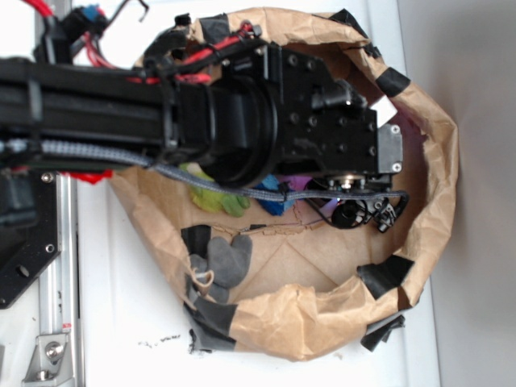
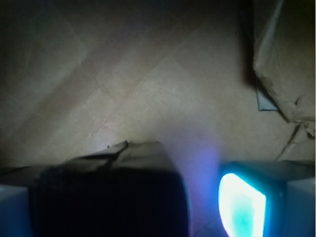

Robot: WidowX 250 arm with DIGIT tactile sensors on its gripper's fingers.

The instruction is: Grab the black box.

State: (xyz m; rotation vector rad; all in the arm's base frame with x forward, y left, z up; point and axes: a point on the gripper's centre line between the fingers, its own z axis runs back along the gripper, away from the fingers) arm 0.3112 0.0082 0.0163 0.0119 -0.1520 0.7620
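Note:
In the wrist view the black box [image 2: 108, 197] fills the lower left, dark and blurred, lying on the brown paper floor of the bag. My gripper [image 2: 145, 210] is low over it, open. The box sits between the fingers, against the pale left finger [image 2: 12, 210]. A strip of bag floor shows between the box and the glowing cyan pad of the right finger [image 2: 244, 207]. In the exterior view my arm [image 1: 266, 121] reaches down into the bag and hides the box, but not the fingers.
The brown paper bag [image 1: 427, 161] has rolled-down walls patched with black tape strips [image 1: 383, 274]. Green [image 1: 214, 197], blue [image 1: 274, 205] and grey [image 1: 230, 258] soft items lie inside at the left. A crumpled bag wall [image 2: 284, 69] rises at the right in the wrist view.

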